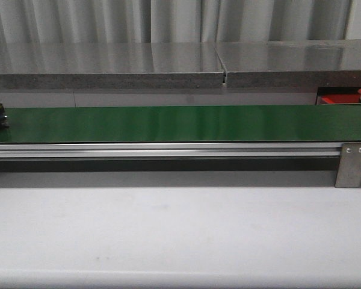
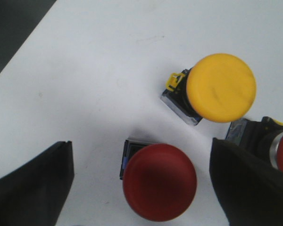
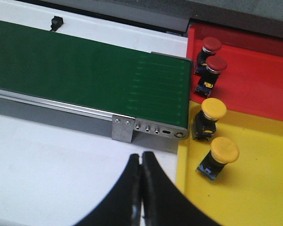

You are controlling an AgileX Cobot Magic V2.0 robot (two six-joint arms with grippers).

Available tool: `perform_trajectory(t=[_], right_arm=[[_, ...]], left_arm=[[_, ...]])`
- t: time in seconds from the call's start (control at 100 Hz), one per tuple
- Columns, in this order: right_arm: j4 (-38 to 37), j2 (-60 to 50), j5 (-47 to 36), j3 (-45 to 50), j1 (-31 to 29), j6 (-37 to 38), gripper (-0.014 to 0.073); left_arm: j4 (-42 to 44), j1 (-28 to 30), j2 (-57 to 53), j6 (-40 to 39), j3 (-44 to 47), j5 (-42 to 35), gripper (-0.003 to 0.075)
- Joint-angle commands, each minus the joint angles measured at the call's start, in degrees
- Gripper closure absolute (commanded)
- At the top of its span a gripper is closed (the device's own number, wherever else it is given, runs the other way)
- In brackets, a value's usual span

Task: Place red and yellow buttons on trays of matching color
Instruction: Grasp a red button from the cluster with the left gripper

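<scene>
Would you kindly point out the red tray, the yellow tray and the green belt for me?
red tray (image 3: 254, 89), right wrist view, bare floor.
yellow tray (image 3: 259, 188), right wrist view, bare floor.
green belt (image 1: 180, 123), front view, middle of its top surface.

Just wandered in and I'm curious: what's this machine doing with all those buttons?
It is sorting buttons by color. Two red buttons sit on the red tray and two yellow buttons on the yellow tray, at the end of the green belt. The left claw hangs open around another red button. The right claw is shut and empty.
</scene>
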Motion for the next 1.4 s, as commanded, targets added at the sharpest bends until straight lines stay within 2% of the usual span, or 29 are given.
perform_trajectory(t=[0.0, 0.45, 0.5, 0.69, 0.79, 1.15, 1.39], right_arm=[[-0.54, -0.05, -3.97, -1.32, 0.05, -0.48, 0.0712], [-0.54, -0.05, -3.97, -1.32, 0.05, -0.48, 0.0712], [-0.54, -0.05, -3.97, -1.32, 0.05, -0.48, 0.0712], [-0.54, -0.05, -3.97, -1.32, 0.05, -0.48, 0.0712], [-0.54, -0.05, -3.97, -1.32, 0.05, -0.48, 0.0712], [-0.54, -0.05, -3.97, -1.32, 0.05, -0.48, 0.0712], [-0.54, -0.05, -3.97, -1.32, 0.05, -0.48, 0.0712]], left_arm=[[-1.25, 0.02, -3.29, -0.44, -1.6, -2.65, 0.0156], [-3.44, 0.02, -0.59, 0.33, -1.6, -1.4, 0.0162], [-3.44, 0.02, -0.59, 0.76, -1.6, -1.63, 0.0199], [-3.44, 0.02, -0.59, 0.88, -1.71, -2.46, 0.0472], [-3.44, 0.02, -0.71, 0.88, -1.71, -2.35, 0.0535], [-1.95, 0.13, -9.04, 1.24, -0.81, -2.07, 0.0535], [-3.7, 0.13, -19.18, 2.6, 7.03, -2.47, 0.0535]])
